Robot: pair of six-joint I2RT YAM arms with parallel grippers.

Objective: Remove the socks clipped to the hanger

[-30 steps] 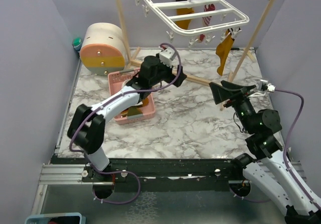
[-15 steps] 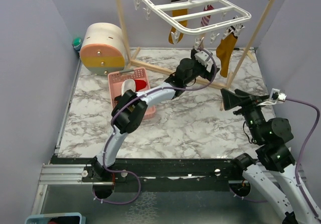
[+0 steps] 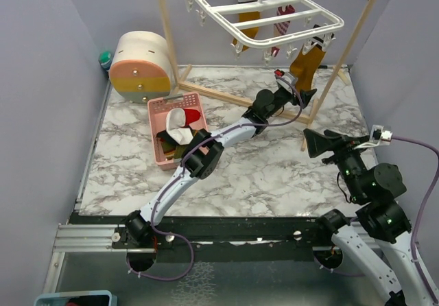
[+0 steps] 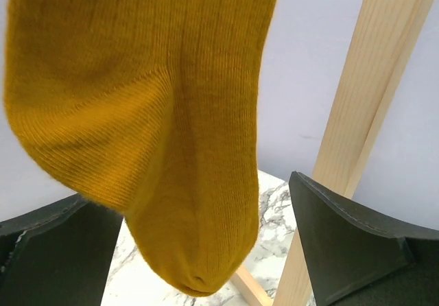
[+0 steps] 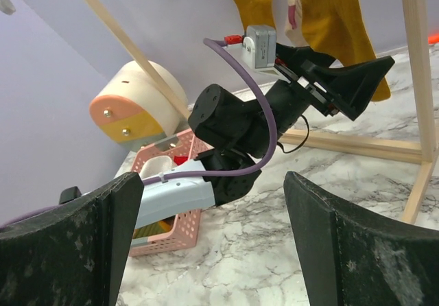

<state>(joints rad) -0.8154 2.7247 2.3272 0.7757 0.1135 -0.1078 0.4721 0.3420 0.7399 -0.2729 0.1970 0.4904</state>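
Socks: at least three hang from clips under the hanger [image 3: 322, 29], high at the back of the table. Each is pinned by the cuff alone, so it drops straight down, toe lowest. A red striped one [image 3: 282, 14] and a mustard one [image 3: 248, 23] sit under the middle bars. A second mustard sock [image 3: 306, 64] hangs off the front right corner, just beside the wooden post [image 4: 370, 79].

Left gripper [image 3: 304, 90]: jaws spread wide, nothing held. The arm is stretched far across the table and tipped upward, which puts the fingers under that corner sock. From the left wrist, the toe [image 4: 158, 114] hangs down between the two dark fingers [image 4: 343, 244]. Neither pad looks to be touching fabric. Depth is hard to read this close, but the sock covers the left fingertip, so it reaches inside the jaws.

Right gripper [image 3: 317, 141]: also open and empty. It hovers on the right, well apart from the hanger and aimed toward the left arm, probably parked clear of the reach.

Pink basket [image 3: 171, 100], left of centre, already holds several socks. It is likely the drop point.

Step in hand, as I judge it: close on the toe, then pull down until the clip lets go. The hanger hangs free and may swing with the tug.
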